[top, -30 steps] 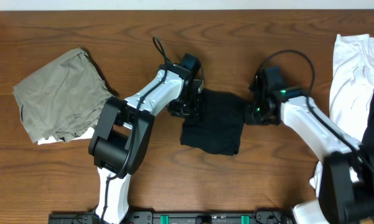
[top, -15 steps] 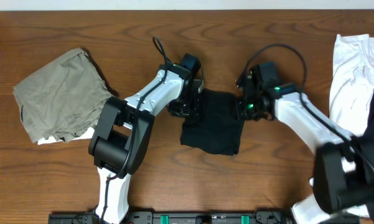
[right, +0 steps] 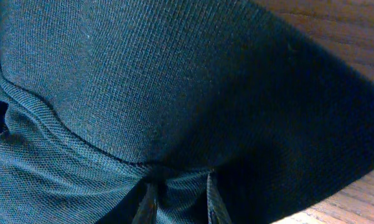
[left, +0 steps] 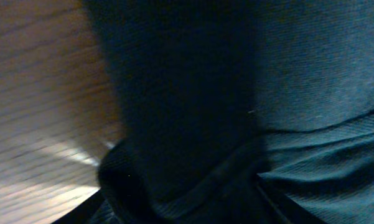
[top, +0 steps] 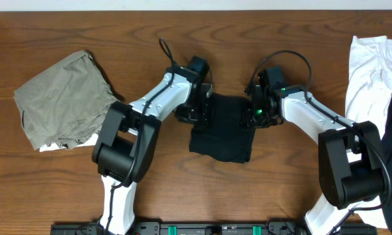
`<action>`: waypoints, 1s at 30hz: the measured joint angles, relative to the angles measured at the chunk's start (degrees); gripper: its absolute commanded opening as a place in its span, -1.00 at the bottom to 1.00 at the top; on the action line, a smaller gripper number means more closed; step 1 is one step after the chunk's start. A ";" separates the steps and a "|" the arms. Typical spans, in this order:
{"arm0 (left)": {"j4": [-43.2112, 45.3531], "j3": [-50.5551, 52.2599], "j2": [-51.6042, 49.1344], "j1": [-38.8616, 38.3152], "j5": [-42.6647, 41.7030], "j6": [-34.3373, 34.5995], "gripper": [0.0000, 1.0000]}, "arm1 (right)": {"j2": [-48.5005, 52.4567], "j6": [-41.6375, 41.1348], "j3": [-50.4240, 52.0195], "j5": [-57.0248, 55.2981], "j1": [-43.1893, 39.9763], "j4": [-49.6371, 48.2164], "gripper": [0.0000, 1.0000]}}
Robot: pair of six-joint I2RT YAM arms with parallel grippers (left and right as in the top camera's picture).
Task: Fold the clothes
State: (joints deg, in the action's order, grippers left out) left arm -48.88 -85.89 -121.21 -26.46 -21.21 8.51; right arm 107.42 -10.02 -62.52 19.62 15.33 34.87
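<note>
My left pincer (top: 197, 112), right pincer (top: 256, 115), at opposite edges of a black garment (top: 223, 134) (how wide either stands, I cannot tell).

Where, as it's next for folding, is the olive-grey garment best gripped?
Probably the olive-grey garment's far-right corner, approached from above on the right: the pile lies flat, and that corner juts out over bare table.
</note>
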 measured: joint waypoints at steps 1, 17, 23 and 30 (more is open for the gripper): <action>-0.07 0.00 0.26 0.44 0.02 -0.02 0.28 | 0.02 -0.02 0.00 0.02 0.00 0.00 -0.46; -1.95 -0.09 7.32 11.67 -13.46 -10.51 0.65 | 0.09 -0.02 -0.04 0.15 0.00 -0.02 -0.43; -2.01 0.00 5.25 11.39 -18.18 -12.55 0.67 | 0.09 0.00 -0.04 0.15 0.00 -0.02 -0.42; -2.01 0.07 1.27 11.30 -20.61 -13.31 0.74 | 0.09 -0.02 -0.07 0.20 0.00 0.02 -0.42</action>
State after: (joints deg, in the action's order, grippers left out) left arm -50.89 -85.82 -119.94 -15.16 -41.82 -4.80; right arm 107.50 -10.04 -62.59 19.81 15.33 34.89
